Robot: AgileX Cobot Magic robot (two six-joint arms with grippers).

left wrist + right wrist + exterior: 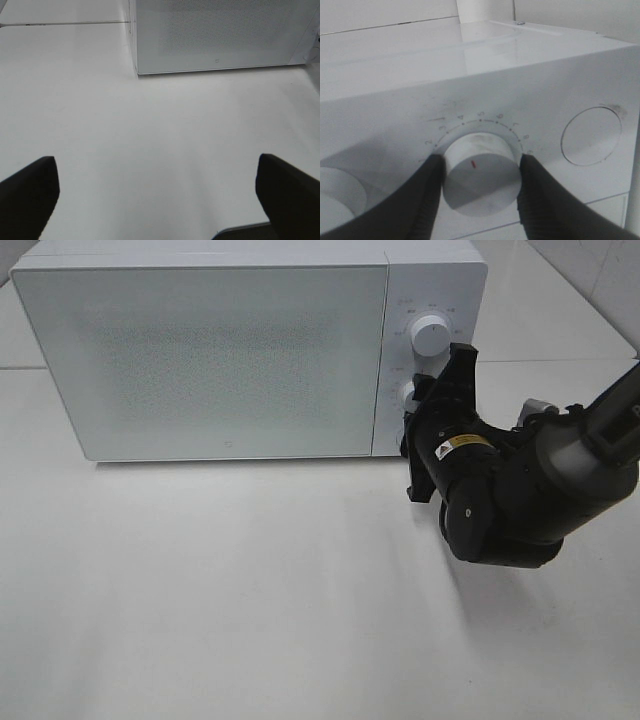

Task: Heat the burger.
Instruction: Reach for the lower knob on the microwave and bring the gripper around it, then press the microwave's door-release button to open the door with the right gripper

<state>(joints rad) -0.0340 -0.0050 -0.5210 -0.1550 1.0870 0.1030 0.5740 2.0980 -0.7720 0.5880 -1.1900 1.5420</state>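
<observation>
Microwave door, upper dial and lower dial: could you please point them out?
microwave door [200, 360], exterior high view, middle of the frosted panel.
upper dial [430, 335], exterior high view, its round front face.
lower dial [481, 176], right wrist view, front face beside the red mark.

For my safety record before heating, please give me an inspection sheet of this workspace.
Surface: white table, carrying the white box-shaped microwave oven, door shut.
Job's things: burger not seen; the shut door hides the inside.
Clutter: nothing seen.
Grippers: right gripper closed on the lower white round dial; left gripper open above the table.
Cables: nothing seen.
Surroundings: pale wall behind the oven.
</observation>
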